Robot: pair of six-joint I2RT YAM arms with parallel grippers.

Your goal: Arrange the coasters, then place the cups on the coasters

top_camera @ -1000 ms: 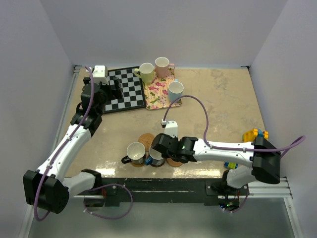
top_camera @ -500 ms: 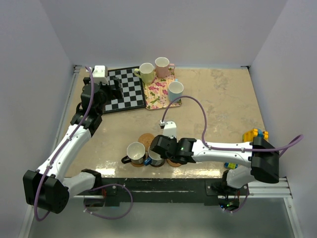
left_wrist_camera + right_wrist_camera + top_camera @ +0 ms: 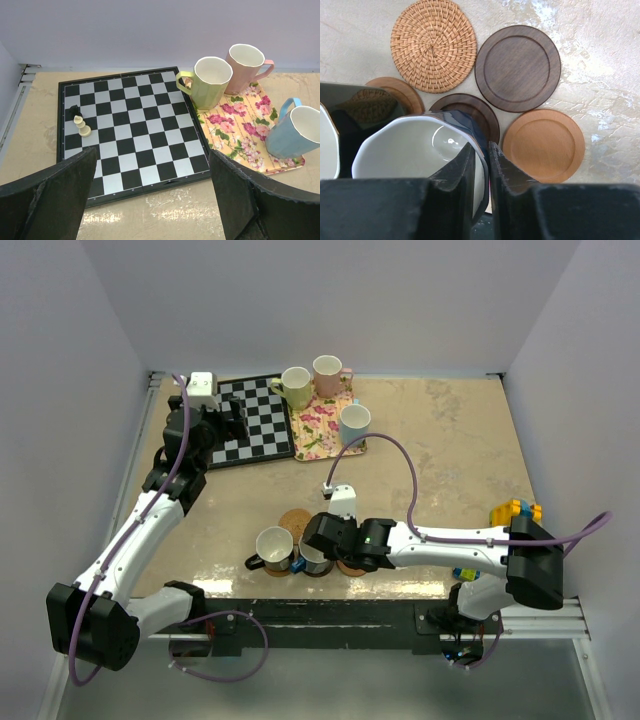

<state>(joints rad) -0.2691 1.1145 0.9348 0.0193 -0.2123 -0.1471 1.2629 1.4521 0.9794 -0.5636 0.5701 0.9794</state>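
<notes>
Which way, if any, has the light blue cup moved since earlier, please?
No; the light blue cup still sits on the floral tray, near right corner.

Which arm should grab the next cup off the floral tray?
Probably left: the open left gripper hovers over the chessboard beside the tray; the right gripper is shut on the rim of the dark blue cup.

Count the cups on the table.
5: yellow-green cup, pink cup and light blue cup at the floral tray; black cup and dark blue cup among the coasters up front.
</notes>
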